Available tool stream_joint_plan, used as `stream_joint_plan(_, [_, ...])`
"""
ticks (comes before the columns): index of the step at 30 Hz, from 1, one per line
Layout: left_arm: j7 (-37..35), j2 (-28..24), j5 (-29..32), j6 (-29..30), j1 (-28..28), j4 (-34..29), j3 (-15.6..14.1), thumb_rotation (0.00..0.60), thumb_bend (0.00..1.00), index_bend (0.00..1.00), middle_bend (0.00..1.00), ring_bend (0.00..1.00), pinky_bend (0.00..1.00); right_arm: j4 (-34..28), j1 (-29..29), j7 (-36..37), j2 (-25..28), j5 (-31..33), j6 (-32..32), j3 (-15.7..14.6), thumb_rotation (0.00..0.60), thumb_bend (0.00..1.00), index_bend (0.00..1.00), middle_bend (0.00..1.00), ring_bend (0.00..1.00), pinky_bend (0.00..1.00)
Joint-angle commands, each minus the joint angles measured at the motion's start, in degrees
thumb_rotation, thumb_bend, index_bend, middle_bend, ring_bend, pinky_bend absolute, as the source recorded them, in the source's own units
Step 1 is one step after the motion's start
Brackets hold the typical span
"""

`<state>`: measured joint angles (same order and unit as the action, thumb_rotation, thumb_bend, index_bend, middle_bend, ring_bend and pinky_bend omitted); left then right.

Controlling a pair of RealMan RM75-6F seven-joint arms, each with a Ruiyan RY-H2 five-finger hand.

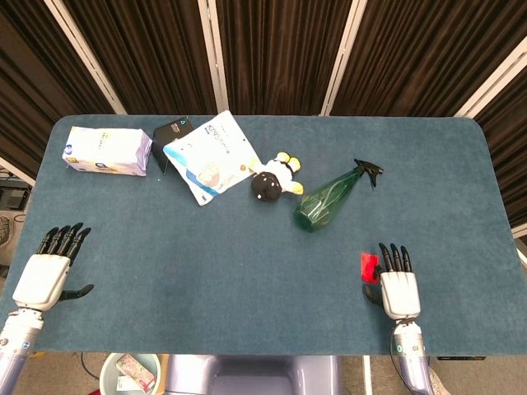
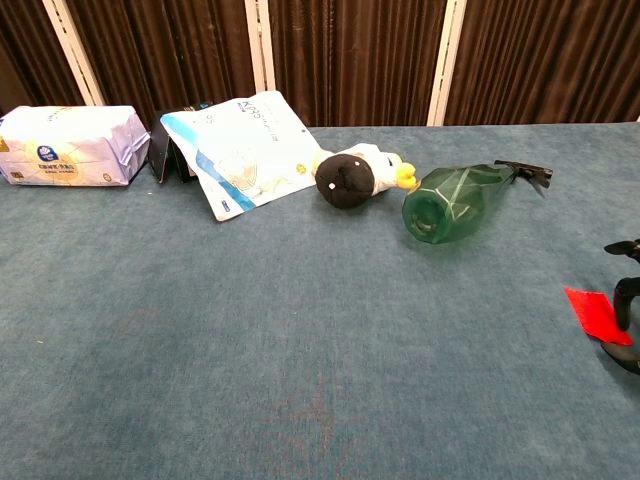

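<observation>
The chest view cuts off almost all of the right hand [image 1: 399,284]: only a few dark fingertips [image 2: 622,300] show at its right edge, just beside the red card [image 2: 597,314], and the left hand is outside that view altogether. From the head view the red card [image 1: 369,265] is partly covered by the right hand's thumb side, so whether the thumb touches it cannot be told. The print on the white pouch [image 1: 211,155] is too small to read, and the small black box [image 1: 172,132] is half hidden behind the pouch and the tissue pack [image 1: 107,151]. The right hand lies palm down over the near right part of the tabletop [image 1: 206,263], its index finger bent down toward the red card and the other three fingers straight, close together and pointing away from the robot, with nothing in its grasp. The left hand [image 1: 48,276] sits at the near left edge of the tabletop, also palm down, fingers stretched forward and slightly fanned, thumb out to the side, holding nothing; it is well apart from every object. The red card lies flat on the cloth near the right front corner, well apart from the green spray bottle [image 1: 327,200], which lies on its side with its black trigger head pointing toward the far right. A plush toy [image 1: 272,178] with a black head lies between the bottle and the pouch.
</observation>
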<state>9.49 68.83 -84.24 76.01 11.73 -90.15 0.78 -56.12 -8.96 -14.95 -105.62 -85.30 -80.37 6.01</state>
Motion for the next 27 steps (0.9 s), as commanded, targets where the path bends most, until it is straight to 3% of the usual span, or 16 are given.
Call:
stream_joint_plan(1, [0.21,0.06,0.4,-0.06,0.03,-0.02,0.21,0.581,0.06,0.0,0.0,0.0,0.0,0.53,-0.38,0.1,-0.13,0.29,0.58,0.03,0.6,0.29,0.54,0.08,0.0,0.0])
stream_joint_plan(27, [0.86,0.78,2.33,-1.39,0.8,0.63,0.89,0.582,0.06,0.0,0.0,0.0,0.0,2.97,-2.29,0.88,-0.89,2.09,2.91,0.29,0.6,0.3,0.54,0.08,0.0,0.0])
